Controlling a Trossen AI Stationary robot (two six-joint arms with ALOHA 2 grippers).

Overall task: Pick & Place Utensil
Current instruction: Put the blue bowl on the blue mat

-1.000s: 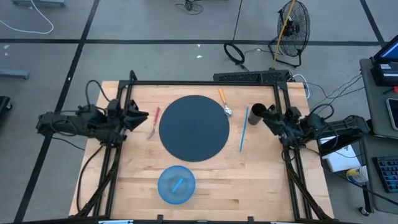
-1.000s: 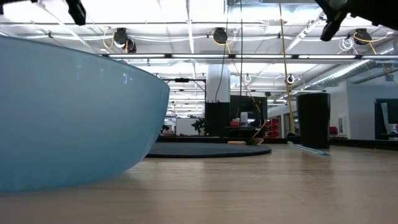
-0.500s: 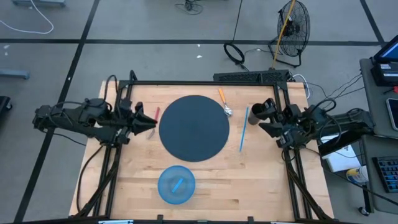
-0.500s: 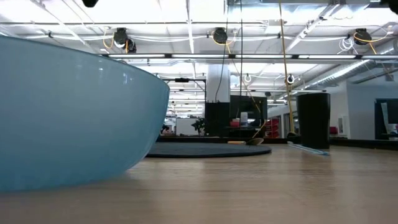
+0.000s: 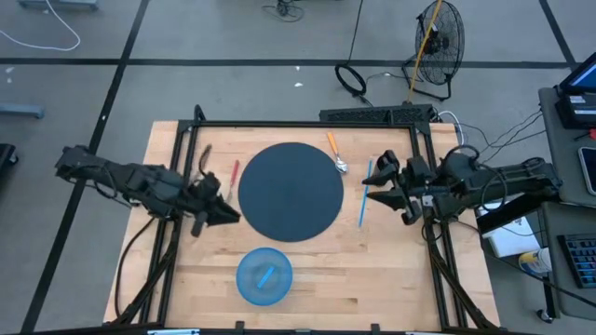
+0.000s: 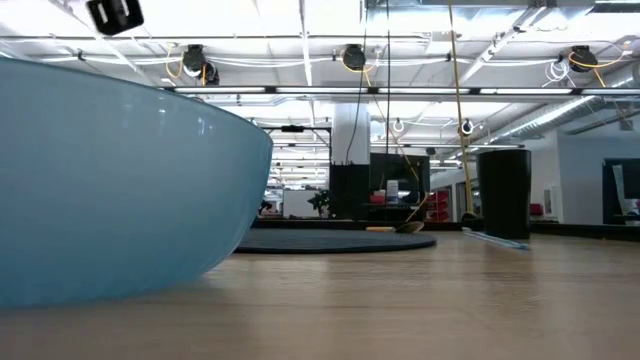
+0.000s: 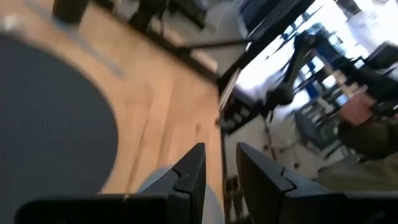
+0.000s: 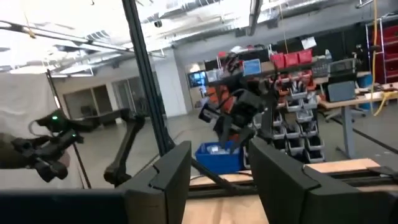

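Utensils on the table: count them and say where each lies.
4: red one left of the plate, orange spoon at its upper right, blue one further right, a blue one in the bowl.

A robotics lab or workshop: concrete floor (image 5: 233, 84), floor fan (image 5: 438, 35), loose cables (image 5: 354, 79), parts-bin shelving (image 8: 298, 140), and ceiling strip lights (image 6: 300, 45).

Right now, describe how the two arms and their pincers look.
Both arms are dark, nearly black, built of jointed segments with black cables looping along them. The left pincer and right pincer each end in two flat, dark, angular fingers, seen with a narrow gap in the wrist views. A small white label is visible on the right wrist.
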